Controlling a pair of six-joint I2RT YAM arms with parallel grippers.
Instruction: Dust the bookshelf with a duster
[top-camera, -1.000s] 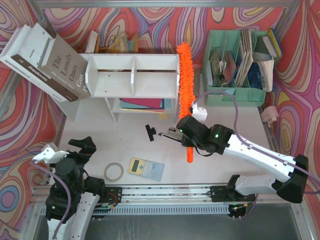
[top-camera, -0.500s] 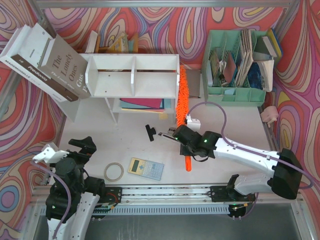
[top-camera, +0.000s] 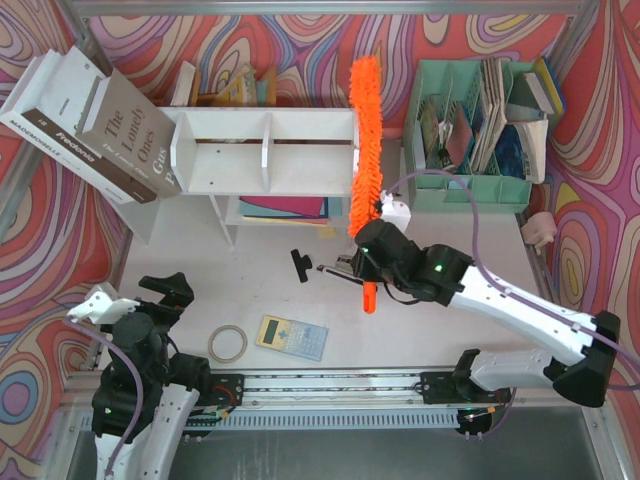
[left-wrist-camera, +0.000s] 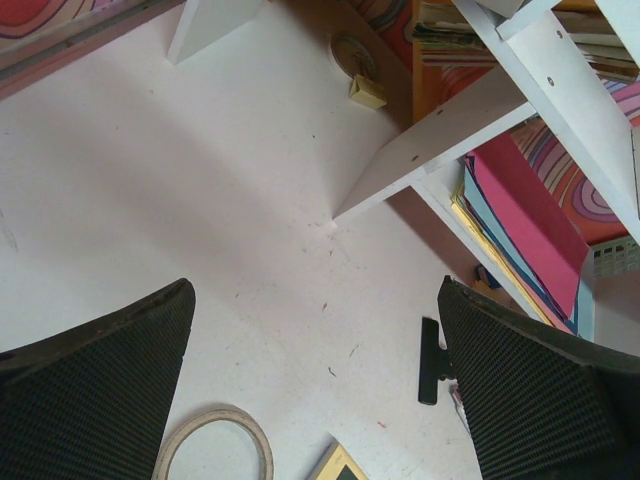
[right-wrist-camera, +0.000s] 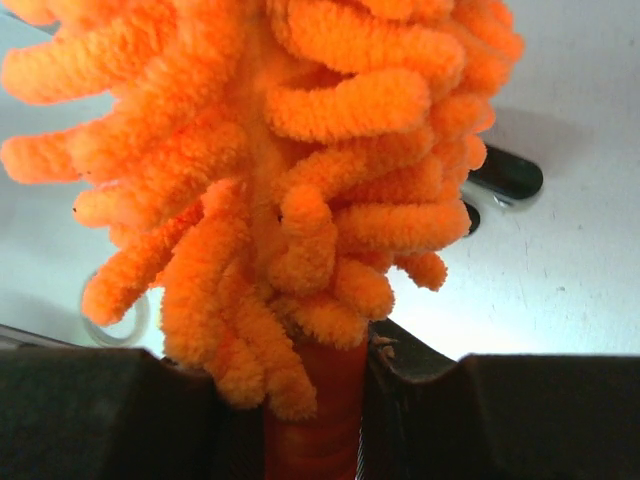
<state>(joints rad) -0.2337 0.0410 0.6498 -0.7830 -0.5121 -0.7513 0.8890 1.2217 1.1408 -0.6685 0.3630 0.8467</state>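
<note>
The white bookshelf stands at the back middle of the table. The orange fluffy duster runs front to back along its right end, its tip reaching past the shelf's back edge. My right gripper is shut on the duster's thin orange handle, just below the fluffy head. My left gripper hovers open and empty at the front left, far from the shelf. The left wrist view looks between its fingers at bare table and the shelf's lower boards.
A mint-green file organizer stands right of the duster. Large books lean at the back left. On the table lie a stapler, a black clip, a tape roll and a calculator. Coloured paper fills the lower tier.
The right arm dipped the duster down beside the shelf's right end, then lifted it again; its tip now reaches farther back than a second ago. The left arm has not moved.
</note>
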